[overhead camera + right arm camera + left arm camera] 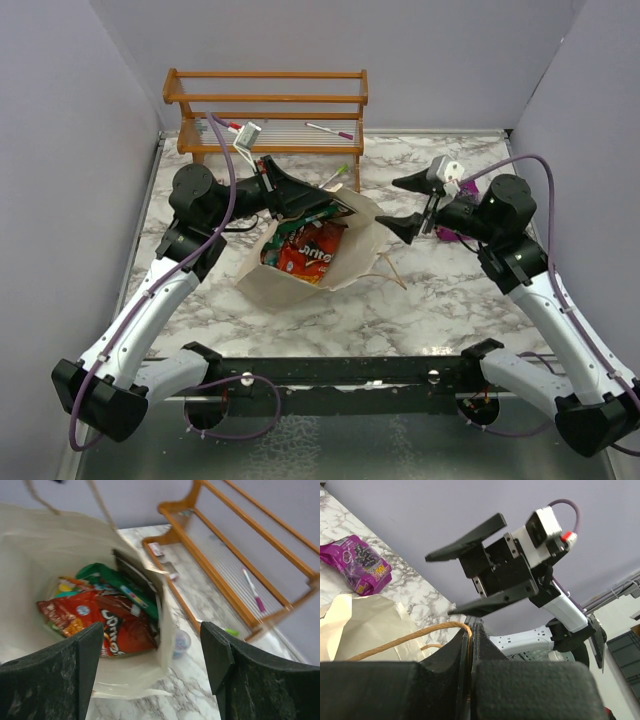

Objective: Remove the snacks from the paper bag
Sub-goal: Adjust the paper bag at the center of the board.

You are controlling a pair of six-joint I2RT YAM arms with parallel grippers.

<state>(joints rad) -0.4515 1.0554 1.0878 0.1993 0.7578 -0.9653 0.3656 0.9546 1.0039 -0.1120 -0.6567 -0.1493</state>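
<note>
The paper bag (290, 285) is parked around the middle of the counter, a bit toward the far edge. Its mouth is propped open because the left gripper (471, 645) is clenched on the string handle (410, 636). The right gripper (392, 205) is hung just outside the opening on the right-edge side, jaws spread wide and nothing in them. Inside, a red Doritos packet (120, 625) can be seen on top, with a green packet (107, 575) tucked behind it and more colours buried underneath. One purple packet (357, 565) is already out, lying toward the right edge. These packets should probably be treated as light, puffy and slippery, with chips that get crushed easily. So the red one is likely best pinched by its crimped top seam or a corner, not squeezed across the belly. The bag itself looks soft and floppy, so it would likely sag shut if the handle were dropped. A small clear cup (180, 641) sits just beside the bag on its far side, so it could get knocked.
</note>
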